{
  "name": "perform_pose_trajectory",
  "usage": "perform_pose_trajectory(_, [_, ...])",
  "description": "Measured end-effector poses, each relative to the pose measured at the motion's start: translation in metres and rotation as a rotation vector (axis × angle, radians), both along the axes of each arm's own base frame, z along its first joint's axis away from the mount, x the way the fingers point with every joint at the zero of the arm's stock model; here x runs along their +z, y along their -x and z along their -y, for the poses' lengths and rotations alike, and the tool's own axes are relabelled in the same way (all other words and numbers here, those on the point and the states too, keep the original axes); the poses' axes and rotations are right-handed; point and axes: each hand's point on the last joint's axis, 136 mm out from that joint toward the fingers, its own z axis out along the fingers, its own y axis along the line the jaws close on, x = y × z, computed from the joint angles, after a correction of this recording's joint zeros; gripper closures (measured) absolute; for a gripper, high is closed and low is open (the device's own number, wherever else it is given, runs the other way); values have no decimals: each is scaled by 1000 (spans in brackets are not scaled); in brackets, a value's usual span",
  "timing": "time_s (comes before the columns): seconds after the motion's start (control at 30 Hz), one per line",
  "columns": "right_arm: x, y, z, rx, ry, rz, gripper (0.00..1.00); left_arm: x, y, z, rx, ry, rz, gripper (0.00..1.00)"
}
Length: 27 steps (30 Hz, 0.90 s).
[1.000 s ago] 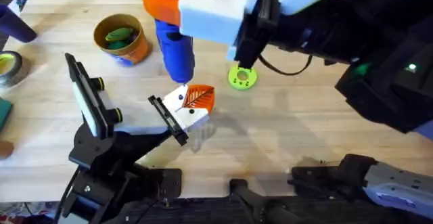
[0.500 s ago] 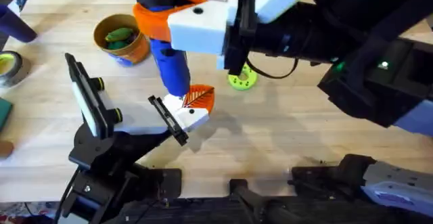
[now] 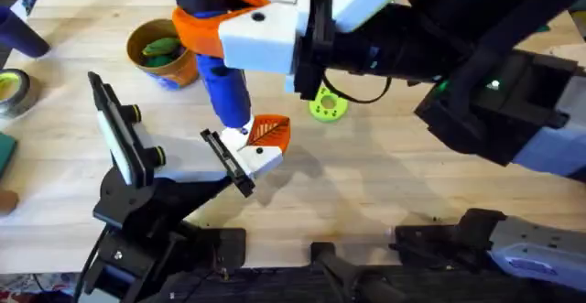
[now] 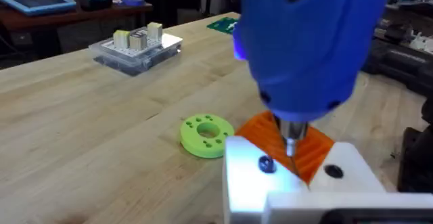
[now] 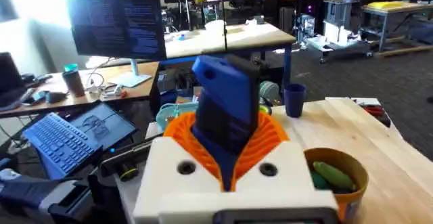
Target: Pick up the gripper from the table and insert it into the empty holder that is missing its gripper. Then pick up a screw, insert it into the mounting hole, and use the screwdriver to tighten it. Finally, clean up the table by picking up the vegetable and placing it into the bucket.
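Observation:
My right gripper (image 3: 224, 15) reaches across the table and is shut on the blue screwdriver (image 3: 229, 92), which points down. Its narrow tip rests on the white holder (image 3: 259, 159) at the end of my left arm. The orange gripper (image 3: 271, 133) sits in that holder. In the left wrist view the screwdriver (image 4: 304, 41) stands over the holder (image 4: 247, 183), its tip beside a dark screw (image 4: 265, 163) and the orange gripper (image 4: 318, 149). The yellow bucket (image 3: 186, 69) holds the green vegetable (image 3: 163, 48). The right wrist view shows the screwdriver (image 5: 226, 102) between orange pads (image 5: 274, 139).
A black-and-white plate with yellow-green knobs (image 3: 119, 134) stands at the left. A green disc (image 3: 327, 106) lies behind the holder. A tape roll (image 3: 11, 91) and a navy tube (image 3: 18, 33) sit at the far left. A clear parts box (image 4: 135, 45) lies farther off.
My right arm has shifted slightly left and down with the screwdriver. The left arm and the bucket have stayed put.

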Motion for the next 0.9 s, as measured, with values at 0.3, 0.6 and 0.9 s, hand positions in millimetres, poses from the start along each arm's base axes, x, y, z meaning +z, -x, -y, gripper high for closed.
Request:
perform_pose_trajectory(0.3, [-6,-2,-3,0,14,11,959,0,0,0,0,0,0,986])
perform_pose_trajectory(0.6, [-10,-3,-5,3,27,33,958,0,0,0,0,0,0,986])
perform_pose_trajectory(0.9, [-12,-2,-5,7,37,33,960,0,0,0,0,0,0,986])
